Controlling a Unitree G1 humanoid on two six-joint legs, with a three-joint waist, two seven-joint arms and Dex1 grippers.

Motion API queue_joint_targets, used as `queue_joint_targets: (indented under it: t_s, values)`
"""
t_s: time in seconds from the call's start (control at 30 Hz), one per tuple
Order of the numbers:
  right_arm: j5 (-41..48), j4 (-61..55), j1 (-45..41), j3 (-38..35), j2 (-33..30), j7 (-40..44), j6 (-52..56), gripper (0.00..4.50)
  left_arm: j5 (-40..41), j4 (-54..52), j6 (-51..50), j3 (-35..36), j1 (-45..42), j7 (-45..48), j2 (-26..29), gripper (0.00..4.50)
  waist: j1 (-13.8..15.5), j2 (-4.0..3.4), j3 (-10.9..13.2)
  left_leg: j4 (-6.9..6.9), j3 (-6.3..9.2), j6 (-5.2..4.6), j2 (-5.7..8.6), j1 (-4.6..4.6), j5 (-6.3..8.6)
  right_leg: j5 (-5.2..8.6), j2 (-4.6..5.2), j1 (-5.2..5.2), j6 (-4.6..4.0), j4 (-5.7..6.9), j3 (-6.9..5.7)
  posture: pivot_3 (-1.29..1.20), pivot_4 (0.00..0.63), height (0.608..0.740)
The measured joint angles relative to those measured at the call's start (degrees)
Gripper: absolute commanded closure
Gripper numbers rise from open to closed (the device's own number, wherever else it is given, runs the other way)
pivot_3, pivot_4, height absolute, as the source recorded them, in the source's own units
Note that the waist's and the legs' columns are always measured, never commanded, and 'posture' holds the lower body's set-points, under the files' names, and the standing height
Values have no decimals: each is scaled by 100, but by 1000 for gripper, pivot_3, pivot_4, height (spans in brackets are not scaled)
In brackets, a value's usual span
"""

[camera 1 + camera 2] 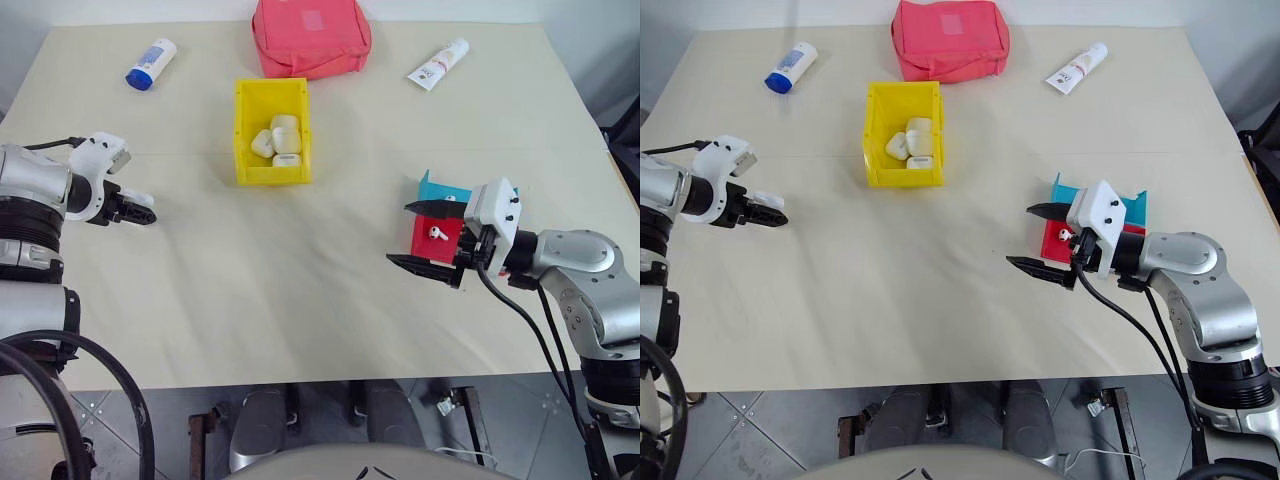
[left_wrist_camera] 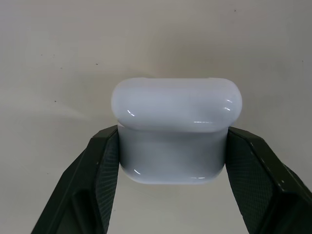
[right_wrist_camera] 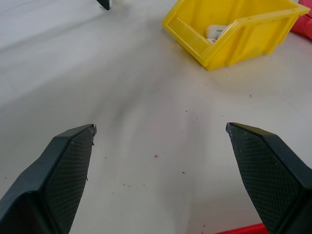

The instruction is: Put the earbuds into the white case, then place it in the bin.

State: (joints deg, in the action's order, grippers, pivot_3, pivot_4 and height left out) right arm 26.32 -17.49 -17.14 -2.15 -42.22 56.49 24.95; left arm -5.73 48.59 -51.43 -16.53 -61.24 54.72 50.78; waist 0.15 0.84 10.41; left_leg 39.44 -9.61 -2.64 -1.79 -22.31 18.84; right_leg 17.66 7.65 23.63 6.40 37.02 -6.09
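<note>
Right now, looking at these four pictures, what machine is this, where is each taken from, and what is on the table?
This is a humanoid robot with two arms, each ending in a two-fingered gripper. Two pictures look down from cameras in its head; the other two come from cameras on its wrists.

The left gripper is shut on a small white case. The right gripper is open, holding nothing.

On the table sits a yellow bin with similar white cases inside. Red and teal trays hold an earbud. At the far edge lie a pink-red pouch, a white bottle with a blue cap and a white tube.
</note>
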Motion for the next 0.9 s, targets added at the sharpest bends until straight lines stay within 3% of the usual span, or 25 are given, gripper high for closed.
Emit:
queue_joint_targets:
  t_s: [0.07, 0.23, 0.33, 0.43, 0.5, 0.63, 0.73, 0.9]
  values:
    - [-36, 18, -9, -18, 0, -45, -6, 0, 66, -385, 173, 130, 220, 69, 19, 1700, 3, 1, 1, 7, 9, 0, -1, -8, 0, 0, 1, 1, 0, 0, -5, 0, 150, 740]
    - [-58, 23, 1, -199, -37, -109, -36, 0, 997, -2471, 840, 884, 1059, 772, 42, 1700, -26, 17, 10, 26, 29, 0, -3, -41, 3, 0, 1, 9, 0, -4, -19, 0, 150, 740]
    - [-112, 20, 44, -356, -145, -158, -109, 0, 1623, -3040, 1260, 1609, 1008, 793, -425, 1700, -3, 16, 10, 40, 43, -2, -1, -49, 3, -2, 0, 5, 4, -4, -30, 0, 150, 740]
    - [-142, 9, 66, -492, -190, -203, -124, 0, 2046, -3086, 1726, 1920, 937, 828, -857, 1700, -14, 16, 9, 50, 46, -2, -3, -52, 3, -5, -5, 3, 9, -2, -33, 0, 150, 740]
    - [-179, -69, 320, -736, -400, -301, 9, 0, 2476, -2839, 2967, 2158, 912, 1392, -1722, 1700, 9, 12, 9, 56, 56, -3, -1, -66, 4, -5, -8, 4, 9, -4, -46, 0, 150, 740]
    - [-106, -699, 741, -1245, -808, -509, 550, 0, 2595, -2087, 4303, 1871, 746, 1951, -2822, 1700, 124, 12, 9, 67, 57, -15, 5, -81, 2, -17, -9, 4, 31, -21, -48, 0, 150, 740]
    - [-82, -1022, 1256, -1469, -1277, -540, 1185, 0, 2600, -1627, 4769, 1767, 517, 2097, -3432, 1700, 150, 13, 9, 69, 64, -23, 9, -88, 3, -21, -7, 3, 38, -28, -50, 0, 150, 740]
    - [77, -1534, 1803, -2108, -1424, -609, 1866, 0, 2607, -1512, 5222, 1530, 418, 2212, -4208, 1700, 129, 12, 8, 63, 63, -34, 11, -93, 7, -30, -6, -3, 54, -59, -51, 0, 150, 740]
